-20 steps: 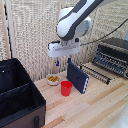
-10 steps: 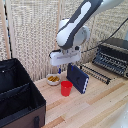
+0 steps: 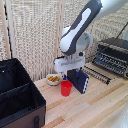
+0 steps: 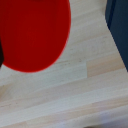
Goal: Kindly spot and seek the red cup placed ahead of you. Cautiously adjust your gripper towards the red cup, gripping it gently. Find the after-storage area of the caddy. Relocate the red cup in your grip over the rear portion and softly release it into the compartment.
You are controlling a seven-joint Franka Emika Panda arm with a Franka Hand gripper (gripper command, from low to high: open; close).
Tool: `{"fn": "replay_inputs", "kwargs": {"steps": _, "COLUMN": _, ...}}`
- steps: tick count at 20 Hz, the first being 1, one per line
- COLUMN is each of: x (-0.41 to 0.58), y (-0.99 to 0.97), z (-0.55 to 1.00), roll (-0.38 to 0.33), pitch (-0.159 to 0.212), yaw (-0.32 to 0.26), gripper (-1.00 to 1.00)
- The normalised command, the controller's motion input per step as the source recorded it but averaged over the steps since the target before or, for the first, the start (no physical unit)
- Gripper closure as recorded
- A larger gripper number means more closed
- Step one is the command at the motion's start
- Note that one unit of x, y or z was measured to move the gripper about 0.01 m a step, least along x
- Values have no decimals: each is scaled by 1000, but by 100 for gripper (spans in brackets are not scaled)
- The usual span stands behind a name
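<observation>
The red cup point(image 3: 66, 88) stands upright on the wooden table, apart from the caddy. It fills much of the wrist view point(image 4: 32, 32), seen from close above. My gripper point(image 3: 64, 76) hangs just above the cup, its white hand over the cup's rim, and holds nothing. Its fingers look apart, so it reads as open. The black caddy point(image 3: 30, 107) sits at the exterior view's left with its black tag point(image 3: 36, 121) facing front. Its inner divider point(image 3: 20, 90) splits it, and the rear portion point(image 3: 12, 76) lies behind it against the tall back wall.
A dark blue slab-shaped box point(image 3: 80, 81) stands just beside the cup, also in the wrist view point(image 4: 119, 30). A small white bowl point(image 3: 53, 79) with yellow pieces sits behind the cup. A black appliance point(image 3: 112, 56) and a wire rack point(image 3: 98, 74) are at the exterior view's right.
The arm has come down and shifted slightly toward the exterior view's right, bringing the gripper closer over the red cup. The cup has not moved.
</observation>
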Motion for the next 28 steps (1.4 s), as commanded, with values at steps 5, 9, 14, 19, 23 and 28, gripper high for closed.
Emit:
{"fn": "replay_inputs", "kwargs": {"steps": 5, "x": -6, "y": -103, "z": -343, "roll": 0, "pitch": -14, "yaw": 23, "gripper": -100}}
{"fn": "replay_inputs", "kwargs": {"steps": 9, "x": 0, "y": -38, "z": -329, "roll": 0, "pitch": -42, "yaw": 22, "gripper": -100}}
{"fn": "replay_inputs", "kwargs": {"steps": 14, "x": -2, "y": 0, "z": -254, "roll": -12, "pitch": -9, "yaw": 4, "gripper": 100}}
{"fn": "replay_inputs", "kwargs": {"steps": 19, "x": -47, "y": 0, "z": -172, "roll": -10, "pitch": 0, "yaw": 0, "gripper": 100}}
{"fn": "replay_inputs", "kwargs": {"steps": 23, "x": -76, "y": 0, "z": -132, "roll": -4, "pitch": 0, "yaw": 0, "gripper": 100}}
{"fn": "replay_inputs", "kwargs": {"steps": 28, "x": -118, "y": -32, "z": -126, "roll": 0, "pitch": 1, "yaw": 0, "gripper": 100}}
